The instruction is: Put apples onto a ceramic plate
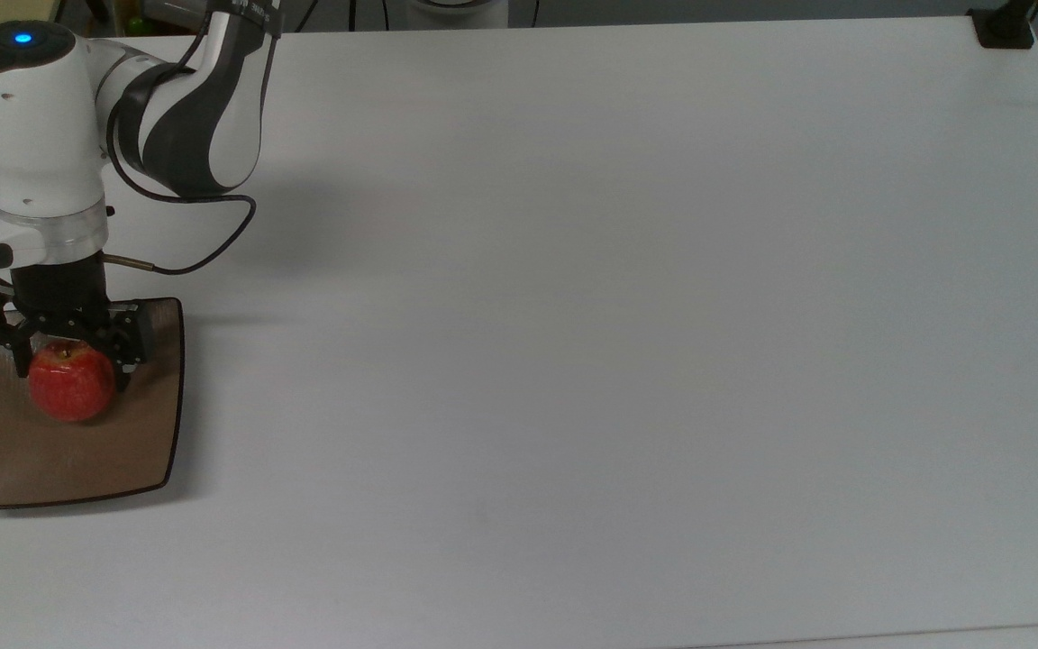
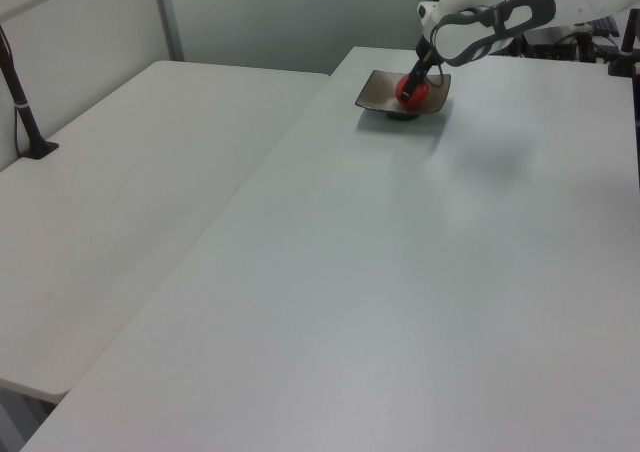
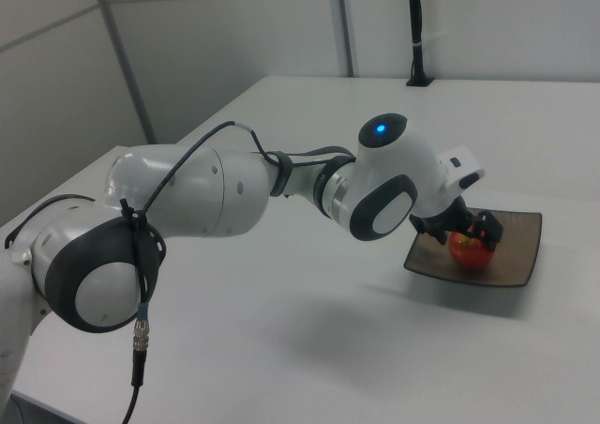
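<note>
From my station the near stretch of the wide white table [image 1: 573, 315] lay bare, and everything that mattered sat at the far corner in the left view. There the square glossy tan-brown ceramic plate [image 1: 136, 451] lay flat on the table, and the small round red apple [image 1: 71, 390] with its yellow-green stem end up rested on it, toward the edge nearest the arm in the top view. The black two-finger gripper [image 1: 70, 347] reached down to the fruit at a slant from the arm's side with its fingers spread to either side of the apple's upper half, and I judged them to be parted, not pinching, though the gap on each side looked slim. My worry was the lift-off: if a finger pad brushed the glossy skin as the white and grey Franka arm [image 3: 216, 194] rose, the apple could be dragged or tipped and roll across the smooth plate toward its shallow rim. A sideways departure instead of a straight rise would, I judged, do the same, and could nudge the plate itself along the slick table.
</note>
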`<control>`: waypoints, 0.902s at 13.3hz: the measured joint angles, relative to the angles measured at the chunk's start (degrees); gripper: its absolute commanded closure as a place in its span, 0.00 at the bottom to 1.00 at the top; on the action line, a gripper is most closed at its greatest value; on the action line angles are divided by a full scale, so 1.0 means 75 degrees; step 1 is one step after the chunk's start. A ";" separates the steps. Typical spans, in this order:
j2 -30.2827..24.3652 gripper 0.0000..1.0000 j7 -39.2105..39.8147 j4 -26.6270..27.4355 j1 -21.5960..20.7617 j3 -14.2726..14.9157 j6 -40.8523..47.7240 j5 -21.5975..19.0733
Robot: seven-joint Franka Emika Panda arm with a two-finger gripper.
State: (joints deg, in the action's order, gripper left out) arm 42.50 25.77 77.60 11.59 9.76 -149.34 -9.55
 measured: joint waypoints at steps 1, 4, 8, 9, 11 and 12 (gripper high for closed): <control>0.0002 0.00 0.0000 0.0000 0.0001 0.0000 -0.0004 0.0000; -0.0010 0.00 0.0000 -0.0060 0.0001 0.0000 -0.0056 0.0000; -0.0081 0.00 0.0000 -0.0156 -0.0011 0.0000 -0.0066 0.0000; -0.0099 0.00 0.0000 -0.0158 -0.0017 0.0000 -0.0066 0.0000; -0.0177 0.00 0.0000 -0.0193 -0.0033 0.0000 -0.0081 0.0000; -0.0272 0.00 -0.0014 -0.0233 -0.0043 0.0000 -0.0085 0.0000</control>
State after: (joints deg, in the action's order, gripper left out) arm 40.46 25.67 75.85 11.27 9.76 -149.98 -9.55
